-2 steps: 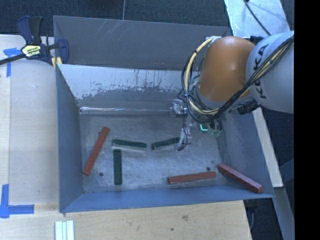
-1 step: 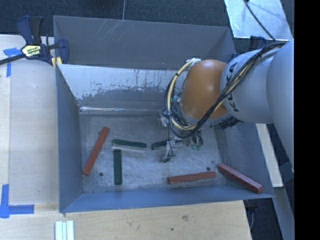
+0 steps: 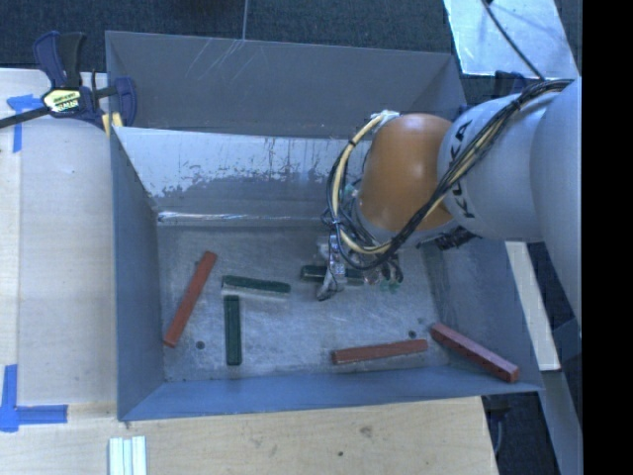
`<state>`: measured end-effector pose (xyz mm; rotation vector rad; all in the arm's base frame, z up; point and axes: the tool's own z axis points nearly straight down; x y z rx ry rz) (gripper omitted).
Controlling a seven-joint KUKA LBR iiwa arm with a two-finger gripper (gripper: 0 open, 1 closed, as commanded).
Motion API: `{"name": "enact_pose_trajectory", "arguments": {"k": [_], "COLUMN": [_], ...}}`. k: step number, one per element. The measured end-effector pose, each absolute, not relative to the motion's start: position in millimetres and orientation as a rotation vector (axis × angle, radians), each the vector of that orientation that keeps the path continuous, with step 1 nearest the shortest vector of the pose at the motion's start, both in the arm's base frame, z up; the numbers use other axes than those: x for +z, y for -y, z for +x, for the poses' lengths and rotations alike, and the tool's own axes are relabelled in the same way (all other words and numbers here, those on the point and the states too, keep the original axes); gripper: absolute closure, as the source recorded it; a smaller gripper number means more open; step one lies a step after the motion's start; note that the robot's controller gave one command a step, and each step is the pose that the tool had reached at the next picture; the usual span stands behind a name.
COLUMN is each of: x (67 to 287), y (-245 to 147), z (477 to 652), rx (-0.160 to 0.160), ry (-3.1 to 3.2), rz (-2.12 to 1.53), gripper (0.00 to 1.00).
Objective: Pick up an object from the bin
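dark green stick (image 3: 255, 285), lying flat, just left of gripper (image 3: 329, 281)

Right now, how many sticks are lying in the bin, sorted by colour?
Red-brown sticks: 3
Dark green sticks: 2
Total: 5 in plain sight. A dark bit beside the gripper is too hidden to count.
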<state>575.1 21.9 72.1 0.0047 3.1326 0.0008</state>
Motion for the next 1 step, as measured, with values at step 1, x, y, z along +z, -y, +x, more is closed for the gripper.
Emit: {"name": "enact_pose_trajectory", "arguments": {"k": [1], "x": [217.3], "y": [-12.6], "z": [582.1], "rx": [-0.001], "ry": [-3.128], "rz": [-0.019], "gripper": [1.00]}}
